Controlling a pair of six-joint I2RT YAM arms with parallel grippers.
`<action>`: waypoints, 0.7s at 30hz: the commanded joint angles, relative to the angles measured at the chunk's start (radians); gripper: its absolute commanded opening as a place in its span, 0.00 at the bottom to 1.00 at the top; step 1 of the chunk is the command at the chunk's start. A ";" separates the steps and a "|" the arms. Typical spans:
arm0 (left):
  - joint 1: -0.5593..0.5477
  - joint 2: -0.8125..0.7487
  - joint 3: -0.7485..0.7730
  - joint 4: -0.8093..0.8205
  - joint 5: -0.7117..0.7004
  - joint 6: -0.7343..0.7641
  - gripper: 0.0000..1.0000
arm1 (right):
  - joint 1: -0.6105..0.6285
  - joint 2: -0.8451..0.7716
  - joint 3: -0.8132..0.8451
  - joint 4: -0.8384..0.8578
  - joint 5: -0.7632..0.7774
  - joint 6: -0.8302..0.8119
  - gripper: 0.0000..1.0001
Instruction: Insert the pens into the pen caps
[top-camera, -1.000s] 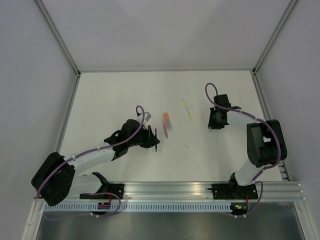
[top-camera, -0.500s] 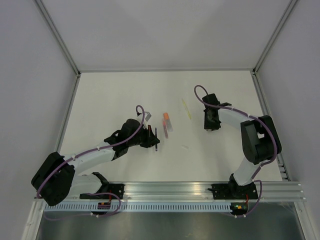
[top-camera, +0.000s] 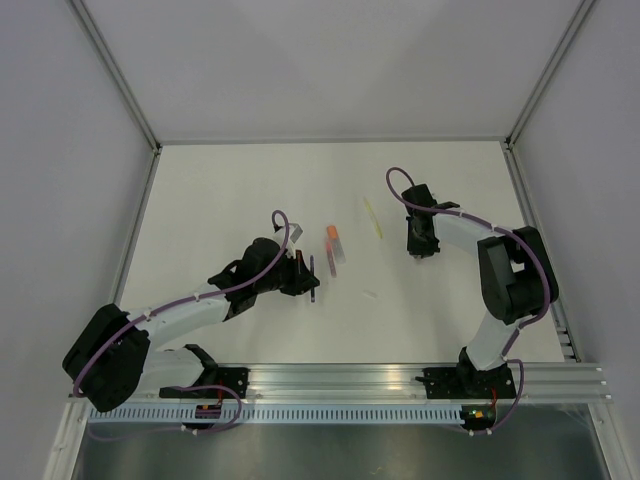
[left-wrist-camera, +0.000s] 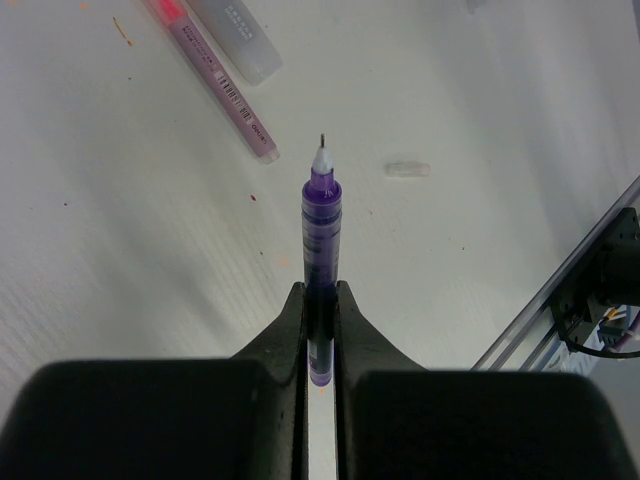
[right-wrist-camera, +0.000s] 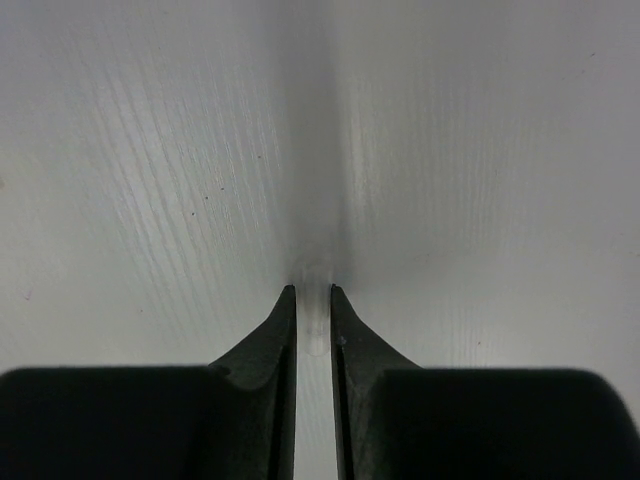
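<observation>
Stretches the left arm low and long from the near-left corner toward mid-table, wrist nearly level. Clamps the left gripper tight on a purple pen, with the bare tip pointing away and most of the barrel jutting past the fingertips above the table. Folds the right arm at the elbow by the right side and reaches back inward, wrist tipped steeply down. Pinches the right gripper narrow on a translucent cap that fills the gap, right at the tabletop. Shows a pink pen and a whitish-grey pen side by side ahead-left of the purple tip, a loose clear cap ahead-right, and a yellow pen between the grippers, farther back. Has bare white surface around both wrists, the near rail and the walls well apart.
</observation>
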 joint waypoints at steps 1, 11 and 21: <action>0.000 -0.005 0.034 0.026 -0.018 0.027 0.02 | 0.002 0.043 0.001 -0.017 0.010 -0.002 0.13; -0.001 -0.057 -0.004 0.138 0.144 0.057 0.02 | 0.002 -0.025 -0.004 0.024 -0.128 -0.025 0.00; -0.001 -0.067 -0.063 0.378 0.402 0.022 0.02 | 0.021 -0.292 0.020 0.099 -0.312 -0.009 0.00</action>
